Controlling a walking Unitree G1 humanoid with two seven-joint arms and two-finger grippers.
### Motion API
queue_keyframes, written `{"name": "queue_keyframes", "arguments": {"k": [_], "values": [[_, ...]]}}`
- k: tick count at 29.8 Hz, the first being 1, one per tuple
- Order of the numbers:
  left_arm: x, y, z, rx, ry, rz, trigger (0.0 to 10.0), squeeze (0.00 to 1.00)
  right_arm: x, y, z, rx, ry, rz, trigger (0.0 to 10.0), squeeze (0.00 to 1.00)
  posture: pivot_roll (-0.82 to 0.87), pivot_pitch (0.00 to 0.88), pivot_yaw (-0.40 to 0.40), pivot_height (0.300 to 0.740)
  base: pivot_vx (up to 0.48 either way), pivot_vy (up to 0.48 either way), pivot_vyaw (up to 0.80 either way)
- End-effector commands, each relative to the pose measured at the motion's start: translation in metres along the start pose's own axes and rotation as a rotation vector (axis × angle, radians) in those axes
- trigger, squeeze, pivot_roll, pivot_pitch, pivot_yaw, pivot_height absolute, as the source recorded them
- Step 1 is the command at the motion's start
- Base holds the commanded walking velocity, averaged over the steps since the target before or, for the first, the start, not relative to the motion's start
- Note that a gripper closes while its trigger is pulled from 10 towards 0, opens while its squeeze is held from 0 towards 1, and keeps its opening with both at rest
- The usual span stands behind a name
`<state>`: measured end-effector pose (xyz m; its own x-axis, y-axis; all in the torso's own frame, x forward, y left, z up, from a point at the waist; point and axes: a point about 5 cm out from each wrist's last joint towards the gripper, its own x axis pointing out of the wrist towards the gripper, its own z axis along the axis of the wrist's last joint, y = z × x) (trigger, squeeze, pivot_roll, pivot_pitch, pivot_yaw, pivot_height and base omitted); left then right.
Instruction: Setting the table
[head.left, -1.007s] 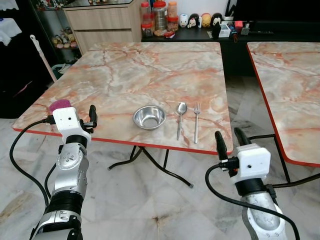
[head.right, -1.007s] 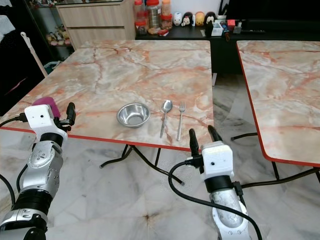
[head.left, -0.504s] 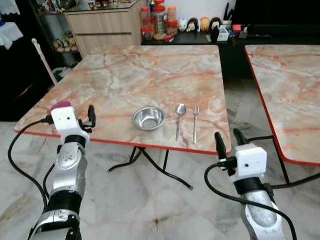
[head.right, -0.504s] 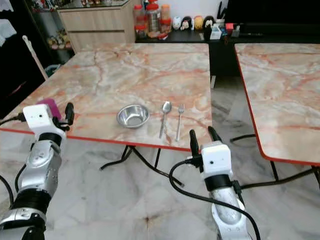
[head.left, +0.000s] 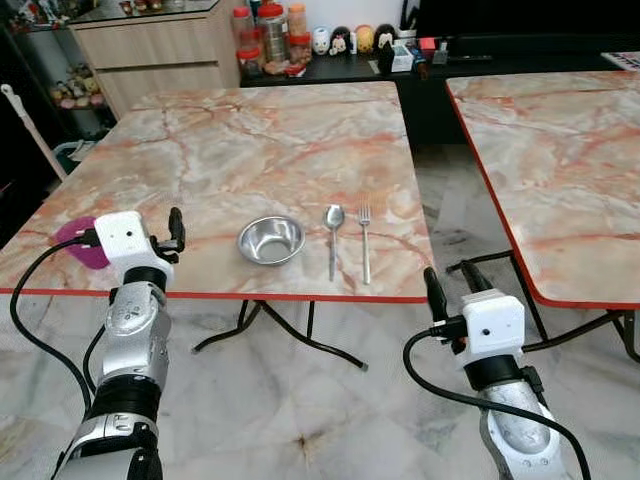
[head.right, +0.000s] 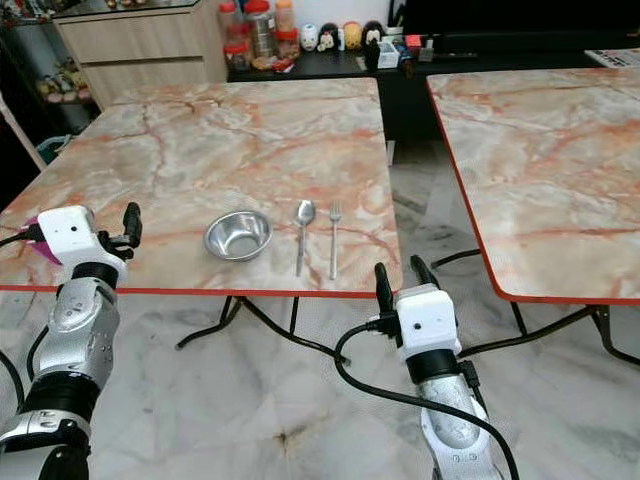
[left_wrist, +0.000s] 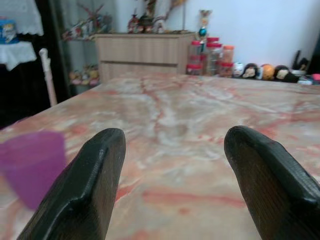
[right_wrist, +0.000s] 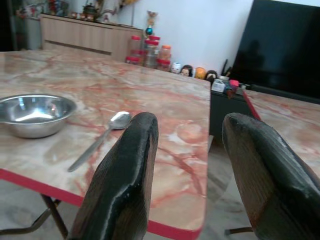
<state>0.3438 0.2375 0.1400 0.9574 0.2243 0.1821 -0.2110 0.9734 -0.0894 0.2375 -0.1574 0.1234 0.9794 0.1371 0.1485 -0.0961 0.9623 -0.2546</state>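
A steel bowl (head.left: 270, 240) sits near the front edge of the marble table (head.left: 260, 140). To its right lie a spoon (head.left: 333, 238) and a fork (head.left: 365, 240), side by side. A purple cup (head.left: 78, 243) stands at the table's front left edge. My left gripper (left_wrist: 172, 150) hovers open and empty over that edge, with the cup (left_wrist: 30, 162) just beside its left finger. My right gripper (head.left: 448, 272) is open and empty, low in front of the table's red edge, to the right of the fork. In the right wrist view the bowl (right_wrist: 32, 115) and spoon (right_wrist: 100, 137) lie ahead.
A second marble table (head.left: 560, 150) stands to the right, with a strip of marble floor (head.left: 440, 190) between the two. Black folding legs (head.left: 290, 325) show under the near table. A wooden cabinet (head.left: 150, 55) with jars and a dark shelf with figurines (head.left: 350, 40) line the back wall.
The whole view has shifted, so the camera moved: the table now sits further left in the picture. Bowl, spoon, fork and cup stay put. Both grippers remain open and empty.
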Motion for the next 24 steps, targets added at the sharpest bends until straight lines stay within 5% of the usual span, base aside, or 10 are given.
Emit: {"name": "queue_keyframes", "arguments": {"k": [1,11,24], "values": [[-0.001,0.008,-0.002,-0.005,0.008,0.031,10.0,0.00,0.001,0.003,0.000,0.002,-0.002,0.018,10.0,0.00,-0.12,0.021,0.060,0.740,0.000,0.000,0.00],[-0.001,-0.004,-0.007,-0.055,0.014,0.028,10.0,0.00,-0.001,0.002,-0.004,0.009,0.012,0.023,10.0,0.00,-0.14,0.000,0.044,0.740,0.000,0.000,0.00],[-0.001,-0.005,-0.009,-0.045,0.021,0.002,10.0,0.00,-0.005,0.003,-0.009,0.017,0.017,0.027,10.0,0.00,-0.14,0.000,0.061,0.740,0.332,0.000,-0.11]]}}
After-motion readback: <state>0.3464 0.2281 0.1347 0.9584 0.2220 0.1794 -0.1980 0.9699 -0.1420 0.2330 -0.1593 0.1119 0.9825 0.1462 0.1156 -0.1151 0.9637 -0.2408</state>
